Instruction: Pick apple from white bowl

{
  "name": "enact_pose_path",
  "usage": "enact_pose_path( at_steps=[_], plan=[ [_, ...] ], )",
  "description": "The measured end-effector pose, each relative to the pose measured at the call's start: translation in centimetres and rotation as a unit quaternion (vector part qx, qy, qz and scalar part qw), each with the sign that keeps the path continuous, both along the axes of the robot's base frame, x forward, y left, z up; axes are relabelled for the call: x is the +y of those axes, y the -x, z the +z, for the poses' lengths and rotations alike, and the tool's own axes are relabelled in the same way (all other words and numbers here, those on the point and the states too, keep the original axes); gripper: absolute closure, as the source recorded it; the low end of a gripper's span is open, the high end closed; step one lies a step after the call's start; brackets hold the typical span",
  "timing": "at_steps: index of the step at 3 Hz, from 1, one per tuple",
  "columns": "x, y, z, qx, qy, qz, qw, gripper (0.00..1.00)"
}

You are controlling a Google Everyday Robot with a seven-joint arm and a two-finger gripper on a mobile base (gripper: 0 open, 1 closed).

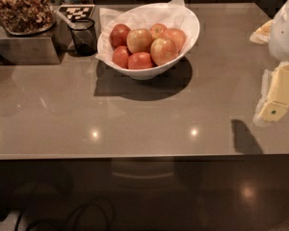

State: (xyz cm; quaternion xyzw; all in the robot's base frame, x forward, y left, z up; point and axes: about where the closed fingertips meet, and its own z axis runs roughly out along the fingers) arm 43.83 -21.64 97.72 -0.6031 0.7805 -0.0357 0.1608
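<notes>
The white bowl [190, 20], wide and shallow with a flaring rim and a white paper lining, stands on the grey counter at the back centre. It holds several apples. A large round orange-red apple with pale yellow patches [164, 50] lies at the front right of the pile. A similar yellowish one [139, 40] lies to its left, and smaller deep-red apples [140, 61] lie around them. My gripper [274, 102], yellowish under a white arm, hangs at the right edge of the view above the counter, well to the right of the bowl and holding nothing.
A small dark cup [84, 36] stands just left of the bowl. A glass container of nuts [21, 8] sits on a metal box [24, 47] at the back left, with a checkered tag [76, 12] behind the cup. The counter's front edge [135, 155] runs across the lower view.
</notes>
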Motion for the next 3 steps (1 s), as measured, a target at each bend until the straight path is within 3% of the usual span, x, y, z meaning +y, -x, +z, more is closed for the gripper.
enact_pose_path(
  at_steps=[2, 3],
  plan=[
    [0.8, -0.6, -0.5, 0.011, 0.0, 0.005, 0.9999, 0.0],
    [0.8, -2.1, -0.2, -0.003, -0.047, -0.039, 0.9981, 0.0]
  ],
)
